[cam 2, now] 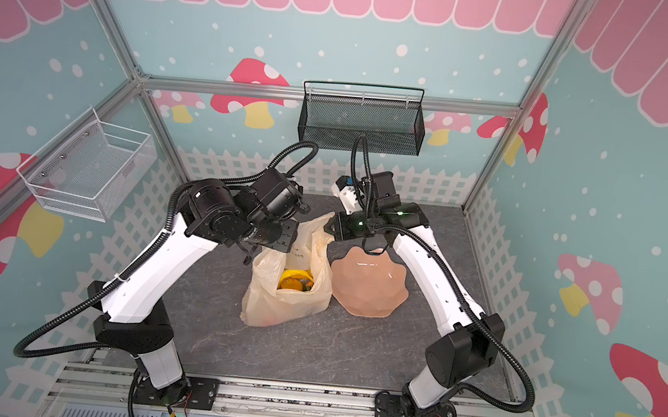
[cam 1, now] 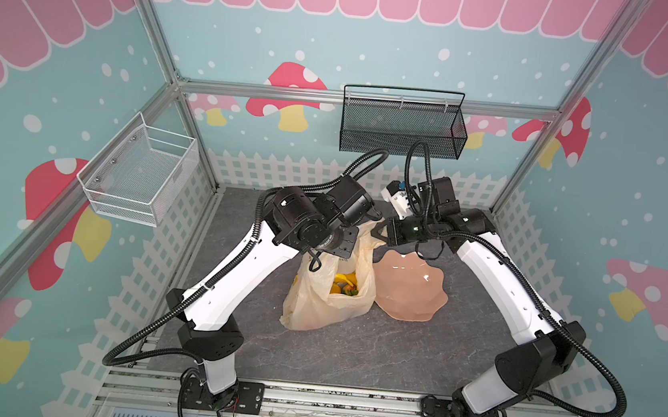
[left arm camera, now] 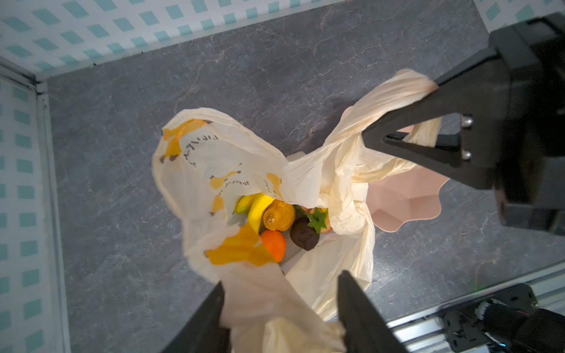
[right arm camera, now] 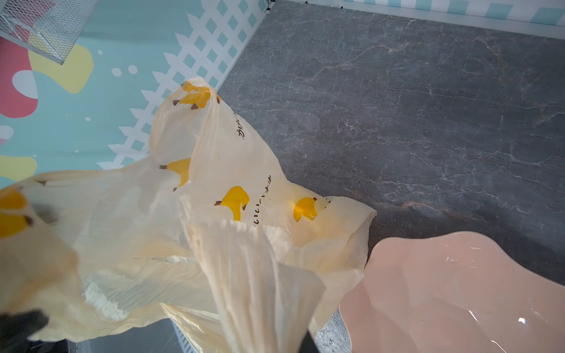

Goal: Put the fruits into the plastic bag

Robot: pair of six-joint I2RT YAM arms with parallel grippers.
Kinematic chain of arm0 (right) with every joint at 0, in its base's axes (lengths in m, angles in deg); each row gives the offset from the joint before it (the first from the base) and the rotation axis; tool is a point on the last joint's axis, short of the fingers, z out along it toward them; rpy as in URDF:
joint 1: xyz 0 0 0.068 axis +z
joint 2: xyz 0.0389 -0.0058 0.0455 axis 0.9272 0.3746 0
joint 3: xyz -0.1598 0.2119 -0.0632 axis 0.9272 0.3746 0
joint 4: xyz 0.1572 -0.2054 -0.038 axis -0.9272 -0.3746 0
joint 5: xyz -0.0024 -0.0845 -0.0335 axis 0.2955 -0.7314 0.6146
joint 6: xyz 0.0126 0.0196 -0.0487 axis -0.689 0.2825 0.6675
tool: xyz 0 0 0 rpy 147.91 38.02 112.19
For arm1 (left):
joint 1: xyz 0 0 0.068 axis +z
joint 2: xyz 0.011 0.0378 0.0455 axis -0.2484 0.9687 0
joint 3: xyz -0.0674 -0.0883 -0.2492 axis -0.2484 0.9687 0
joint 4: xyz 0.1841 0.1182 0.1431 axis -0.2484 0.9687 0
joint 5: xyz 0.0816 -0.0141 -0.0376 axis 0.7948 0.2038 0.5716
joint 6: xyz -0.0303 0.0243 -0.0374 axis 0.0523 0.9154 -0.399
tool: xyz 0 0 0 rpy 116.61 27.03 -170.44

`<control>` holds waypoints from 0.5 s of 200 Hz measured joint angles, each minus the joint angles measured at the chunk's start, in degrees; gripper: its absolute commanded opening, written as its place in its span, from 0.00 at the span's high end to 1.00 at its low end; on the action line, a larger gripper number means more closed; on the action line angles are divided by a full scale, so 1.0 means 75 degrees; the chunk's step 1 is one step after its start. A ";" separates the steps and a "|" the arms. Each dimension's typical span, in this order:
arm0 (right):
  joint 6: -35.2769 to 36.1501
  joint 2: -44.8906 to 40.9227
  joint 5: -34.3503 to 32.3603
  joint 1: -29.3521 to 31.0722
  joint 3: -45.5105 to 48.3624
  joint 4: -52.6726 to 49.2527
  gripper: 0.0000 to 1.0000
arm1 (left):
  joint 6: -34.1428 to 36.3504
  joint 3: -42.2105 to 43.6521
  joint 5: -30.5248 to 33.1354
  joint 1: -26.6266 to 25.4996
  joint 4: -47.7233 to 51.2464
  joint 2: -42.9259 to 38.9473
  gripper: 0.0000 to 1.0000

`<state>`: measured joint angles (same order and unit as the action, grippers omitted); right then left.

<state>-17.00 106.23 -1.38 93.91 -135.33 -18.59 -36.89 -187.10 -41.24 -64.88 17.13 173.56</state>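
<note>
The plastic bag stands in the middle of the grey table with its mouth held up and open. Inside lie the fruits: a yellow banana, an orange, a dark round piece and a strawberry's green top. My right gripper is shut on one handle loop and lifts it. My left gripper hangs over the bag's open mouth. Its jaws stand apart, with the other handle's plastic between them. In both top views the left wrist hides these fingers.
A glossy pink wavy-edged plate lies right of the bag, touching it, with nothing on it. A black mesh basket hangs on the back wall. A white wire basket hangs on the left wall.
</note>
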 measured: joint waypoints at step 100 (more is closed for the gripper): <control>-0.0303 -0.0035 -0.0207 0.0000 -0.1655 -0.0370 1.00 | 0.0289 0.0041 0.0466 0.0449 0.0079 -0.1641 1.00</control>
<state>-19.27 105.96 -2.93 93.91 -147.75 -21.36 -34.73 -186.80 -37.74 -61.52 17.72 161.25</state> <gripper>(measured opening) 0.044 0.048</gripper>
